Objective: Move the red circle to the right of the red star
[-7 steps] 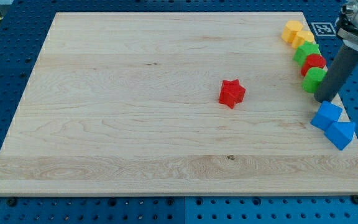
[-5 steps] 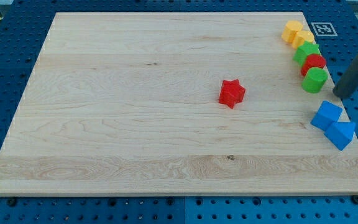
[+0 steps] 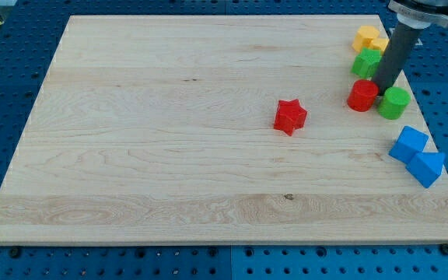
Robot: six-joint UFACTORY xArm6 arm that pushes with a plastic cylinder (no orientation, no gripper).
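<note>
The red star (image 3: pixel 290 117) lies near the board's middle, a bit right of centre. The red circle (image 3: pixel 362 96) stands well to its right, near the board's right edge. My tip (image 3: pixel 381 90) sits right against the red circle's right side, between it and the green circle (image 3: pixel 395 103). The rod rises toward the view's top right.
A green block (image 3: pixel 366 64) lies just above the red circle. Two yellow blocks (image 3: pixel 369 38) sit at the top right corner. Two blue blocks (image 3: pixel 416 155) lie at the board's right edge, lower down. The board's right edge (image 3: pixel 434 117) is close by.
My tip swung from right of the block row, off the board edge, up and in between the blocks. The red circle moved left and down out of the row; the green block shifted left.
</note>
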